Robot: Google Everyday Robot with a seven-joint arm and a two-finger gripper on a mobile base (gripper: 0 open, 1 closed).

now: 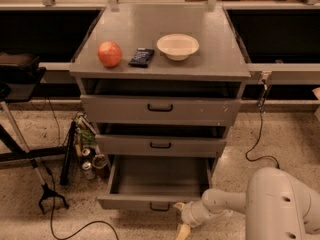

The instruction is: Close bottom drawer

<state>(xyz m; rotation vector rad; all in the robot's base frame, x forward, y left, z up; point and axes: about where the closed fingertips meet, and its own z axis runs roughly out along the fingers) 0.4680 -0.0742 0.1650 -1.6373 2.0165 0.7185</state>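
Note:
The bottom drawer (150, 202) of the grey cabinet is pulled out, showing its plain grey box, with a small black handle (160, 207) on its front. My gripper (181, 219) is low at the drawer's front right, just right of the handle, with one pale finger (183, 230) pointing down toward the floor. The white arm (280, 204) reaches in from the lower right. The middle drawer (160, 145) and top drawer (160, 109) above stand slightly out.
On the cabinet top (215, 64) lie a red apple (109, 53), a dark snack bag (141, 57) and a white bowl (177, 46). Cans and clutter (90, 159) sit on the floor left of the cabinet, with a black stand (35, 169) and cables (260, 139).

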